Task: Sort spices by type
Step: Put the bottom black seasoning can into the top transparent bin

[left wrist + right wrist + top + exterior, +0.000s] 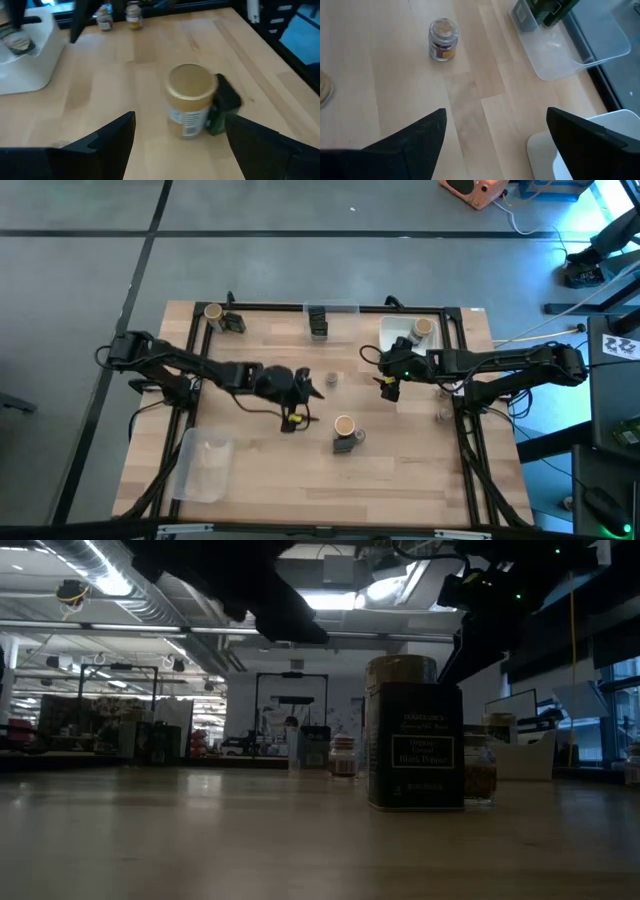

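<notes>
A round tan-topped jar (343, 425) (190, 100) stands mid-table on its base, with a dark boxy jar (352, 443) (225, 102) right against it. My left gripper (312, 392) (180, 150) hovers open a little to their left, holding nothing. A tiny brown-topped jar (331, 377) (442, 39) stands alone farther back. My right gripper (385, 385) (495, 145) hangs open above the table to the right of that jar. In the low view the dark jar (415, 745) stands in front of the tan-topped one (400, 670).
A white tray (398, 340) at the far right holds a tan-topped jar (422, 328). A clear tray (345, 309) at the far middle holds two dark jars (318, 324). Two jars (222, 318) stand at the far left. Another clear tray (205, 465) lies near left.
</notes>
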Available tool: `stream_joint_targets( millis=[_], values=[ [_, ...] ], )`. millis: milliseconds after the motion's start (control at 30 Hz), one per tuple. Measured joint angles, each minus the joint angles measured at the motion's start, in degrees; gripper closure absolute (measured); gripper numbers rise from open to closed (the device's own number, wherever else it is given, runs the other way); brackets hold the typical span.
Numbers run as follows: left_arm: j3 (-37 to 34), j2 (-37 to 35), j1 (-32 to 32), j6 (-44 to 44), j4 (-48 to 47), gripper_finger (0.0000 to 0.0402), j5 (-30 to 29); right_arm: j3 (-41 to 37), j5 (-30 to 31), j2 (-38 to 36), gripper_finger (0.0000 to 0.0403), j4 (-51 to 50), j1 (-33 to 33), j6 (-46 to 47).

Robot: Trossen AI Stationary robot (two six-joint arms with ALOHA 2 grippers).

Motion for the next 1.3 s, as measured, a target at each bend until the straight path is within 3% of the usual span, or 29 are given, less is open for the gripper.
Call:
stream_joint_targets(
  millis=[300, 700, 1000, 1300],
  values=[
    [-0.02, 5.51, -10.92, -9.46, 4.30, 0.0112, -15.95, 0.00, -1.97, 0.02, 0.0061, -0.08, 0.00, 0.01],
    [0.22, 19.67, -18.20, -19.10, 23.99, 0.0112, -25.57, 0.00, -5.08, 0.02, 0.0061, -0.17, 0.04, 0.44],
    [5.55, 29.09, -18.08, -23.45, 24.47, 0.0112, -26.82, 0.00, -6.43, 0.02, 0.0061, -0.11, 0.02, 0.24],
    [8.48, 32.47, -16.94, -23.77, 24.52, 0.0112, -26.31, 0.00, -6.44, 0.02, 0.0061, -0.11, 0.02, 0.22]
  ],
)
